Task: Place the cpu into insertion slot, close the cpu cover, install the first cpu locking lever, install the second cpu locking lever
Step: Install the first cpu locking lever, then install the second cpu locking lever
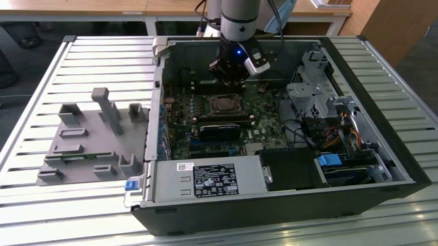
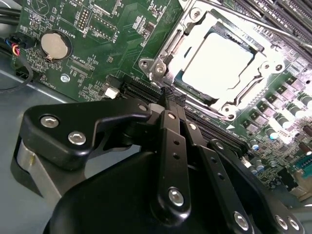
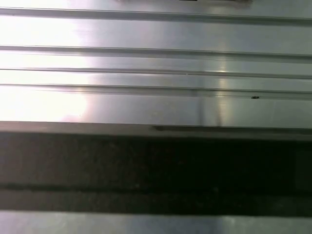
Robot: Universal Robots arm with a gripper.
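Grey plastic fixture (image 1: 92, 141) lies on the slatted table (image 1: 41, 77) at the exterior view's left, beside the open computer case (image 1: 383, 154). Inside it, the cpu (image 2: 214, 61), a pale silvery square, sits in the insertion slot (image 1: 224, 104) with the cpu cover (image 2: 253, 87) closed around it. The gripper (image 2: 171, 97) hangs just beside the socket, fingers pressed together and holding nothing. The second wrist view shows a coin battery (image 2: 54, 45); the first wrist view shows metal slats (image 3: 156, 73). White labels are too small to read.
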